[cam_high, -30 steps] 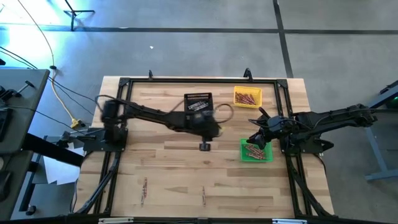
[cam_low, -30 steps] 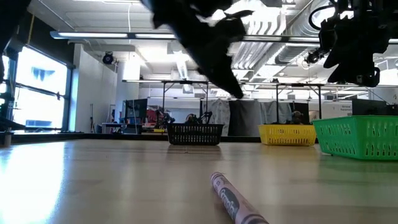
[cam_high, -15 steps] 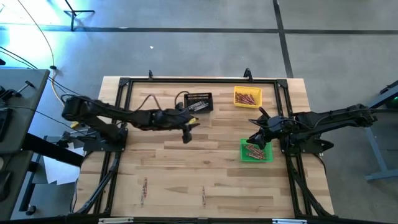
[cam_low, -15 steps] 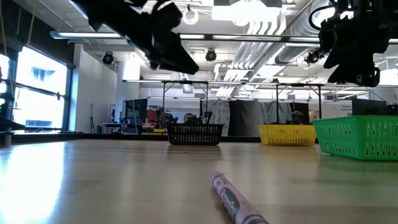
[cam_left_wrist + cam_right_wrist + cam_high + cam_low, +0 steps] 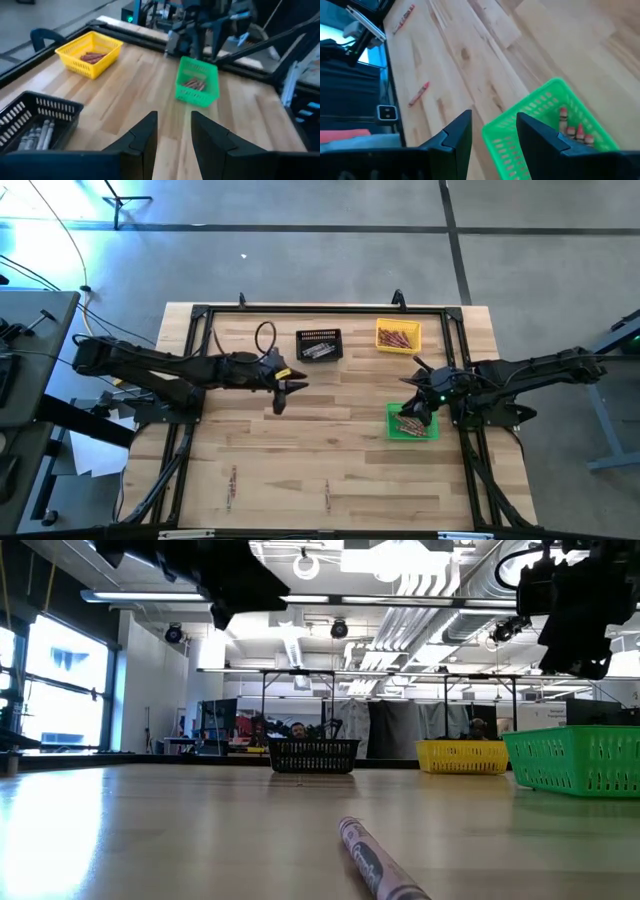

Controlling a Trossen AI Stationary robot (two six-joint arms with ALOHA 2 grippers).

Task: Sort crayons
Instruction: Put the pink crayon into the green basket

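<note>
Two loose crayons (image 5: 232, 485) (image 5: 326, 495) lie flat near the table's front edge; one crayon (image 5: 375, 862) shows close up in the low view. Grey crayons lie in the black bin (image 5: 319, 345), reddish ones in the yellow bin (image 5: 398, 336), and orange-brown ones in the green bin (image 5: 412, 424). My left gripper (image 5: 281, 398) hangs open and empty over bare wood, left of the black bin; its wrist view shows the left gripper (image 5: 174, 134) with nothing between its fingers. My right gripper (image 5: 492, 131) is open and empty above the green bin's far-left corner.
A black metal frame (image 5: 300, 310) runs around the tabletop edges. Bare wood (image 5: 320, 450) spreads between the bins and the loose crayons. In the right wrist view two crayons (image 5: 418, 94) (image 5: 405, 17) lie on the boards beyond the green bin.
My left gripper has drawn back from beside the black bin toward the table's left edge, rising a little and rolling as it went; it stays open and empty. The bins and loose crayons have not moved.
</note>
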